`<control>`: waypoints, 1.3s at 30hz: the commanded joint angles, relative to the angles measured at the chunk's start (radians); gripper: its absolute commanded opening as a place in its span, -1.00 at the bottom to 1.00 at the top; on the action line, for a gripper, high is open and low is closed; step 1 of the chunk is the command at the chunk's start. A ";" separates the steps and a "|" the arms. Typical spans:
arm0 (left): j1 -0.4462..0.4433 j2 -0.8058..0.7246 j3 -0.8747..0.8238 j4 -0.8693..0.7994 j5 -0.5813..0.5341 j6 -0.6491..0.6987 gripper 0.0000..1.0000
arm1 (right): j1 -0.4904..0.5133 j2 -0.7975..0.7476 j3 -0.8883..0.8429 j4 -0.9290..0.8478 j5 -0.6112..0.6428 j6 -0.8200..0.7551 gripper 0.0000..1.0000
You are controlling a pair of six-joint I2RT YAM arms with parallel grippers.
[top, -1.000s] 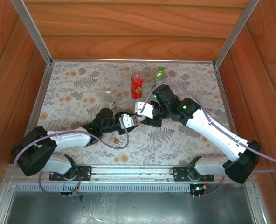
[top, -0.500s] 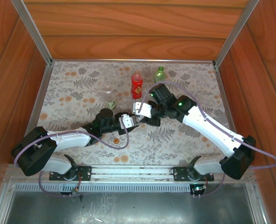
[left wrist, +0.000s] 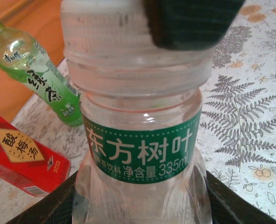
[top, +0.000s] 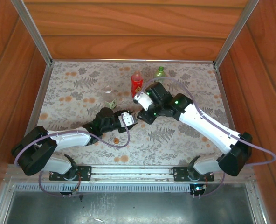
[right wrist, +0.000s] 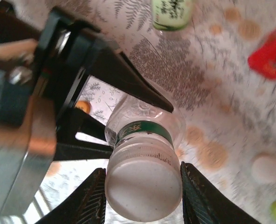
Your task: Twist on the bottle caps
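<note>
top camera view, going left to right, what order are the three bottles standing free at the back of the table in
clear bottle -> red bottle -> green bottle

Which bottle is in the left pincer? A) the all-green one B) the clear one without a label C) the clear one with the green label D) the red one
C: in the left wrist view the left pincer clamps the clear bottle with the green label from both sides; the red bottle and the green bottle are apart behind it.
</note>
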 commanded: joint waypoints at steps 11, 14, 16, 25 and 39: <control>-0.006 -0.027 -0.027 0.022 0.012 0.044 -0.03 | -0.017 -0.161 -0.102 0.035 0.015 -0.170 0.29; -0.006 -0.042 -0.040 0.022 0.021 0.036 -0.03 | -0.017 -0.188 -0.116 0.029 -0.010 -0.394 0.30; -0.007 -0.050 -0.048 0.022 0.026 0.035 -0.03 | -0.015 -0.176 -0.095 -0.016 -0.052 -0.529 0.31; -0.005 -0.055 -0.050 0.019 0.033 0.042 -0.04 | -0.009 -0.091 -0.037 0.000 -0.115 -0.755 0.28; -0.006 -0.061 -0.048 0.017 0.038 0.043 -0.03 | -0.003 -0.013 -0.016 0.006 -0.140 -0.761 -0.04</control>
